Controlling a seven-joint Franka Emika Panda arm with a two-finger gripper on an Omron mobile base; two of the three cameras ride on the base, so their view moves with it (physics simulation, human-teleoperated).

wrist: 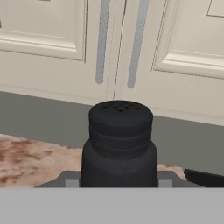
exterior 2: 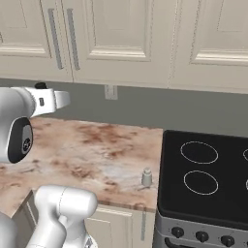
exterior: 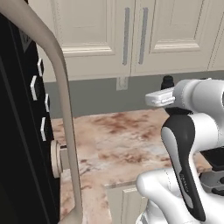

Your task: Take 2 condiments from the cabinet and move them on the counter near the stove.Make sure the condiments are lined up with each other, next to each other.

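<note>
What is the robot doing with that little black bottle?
The robot's pincer is holding a black shaker up above the marbled counter, in front of the closed cream cabinet doors. A pale shaker already stands on the counter beside the stove. The black one probably goes next to it.

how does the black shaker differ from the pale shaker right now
The black shaker is dark with a flat perforated top; the pale shaker is grey-beige with a rounded cap. The black one is held up in the hand, above the counter; the pale one stands on the counter near its front edge, close beside the stove. Both are small, upright condiment bottles.
</note>
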